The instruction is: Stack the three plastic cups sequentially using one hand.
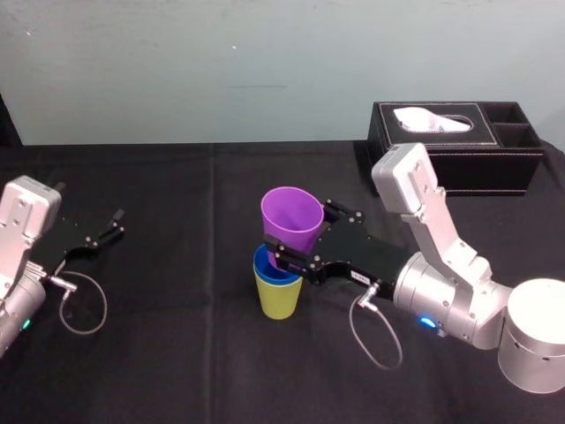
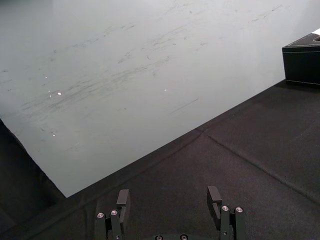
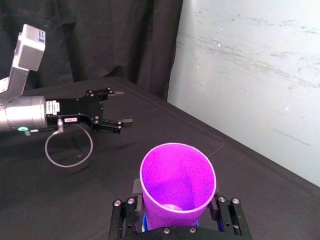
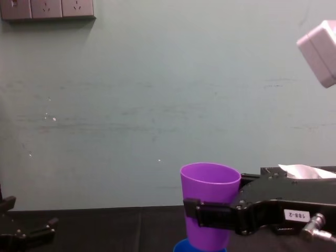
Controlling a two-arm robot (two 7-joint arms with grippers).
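The right gripper (image 1: 300,231) reaches in from the right to the middle of the black table (image 1: 177,353), its jaws closed on the purple cup (image 1: 293,221), one finger on each side of the cup's wall below the rim. In the right wrist view the cup (image 3: 177,185) sits between the two fingers (image 3: 216,200) with its mouth open to the camera. The cup is held mouth up and leans a little. Its base is at the mouth of the blue cup (image 1: 263,265); how far in it goes cannot be told. In the chest view the purple cup (image 4: 210,194) is crossed by the black finger, and the blue rim (image 4: 181,245) shows just under it.

The blue cup is nested in the yellow-green cup (image 1: 279,299), which stands upright on the table, with only the blue rim showing above it.

The left gripper (image 1: 113,225) is held above the table's left side, well apart from the cups. Its jaws stand wide open with nothing between them, as the left wrist view shows (image 2: 168,197).

A black tissue box (image 1: 459,146) stands at the table's far right, by the wall
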